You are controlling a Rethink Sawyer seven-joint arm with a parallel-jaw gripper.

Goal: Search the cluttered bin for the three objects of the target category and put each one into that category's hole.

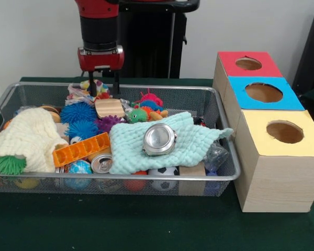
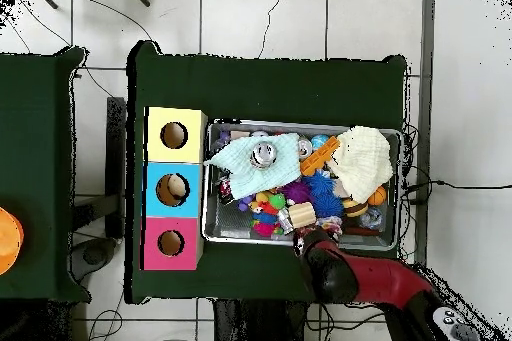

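While the gripper (image 1: 104,90) hangs open, the wooden block (image 1: 109,107) lies just beside its fingertips.

The robot's arm (image 1: 99,23), at the upper left of the front view, is a glossy red cylinder with a ribbed black band, ending in a red block with a pale plate and two thin black fingers (image 1: 116,83) below.
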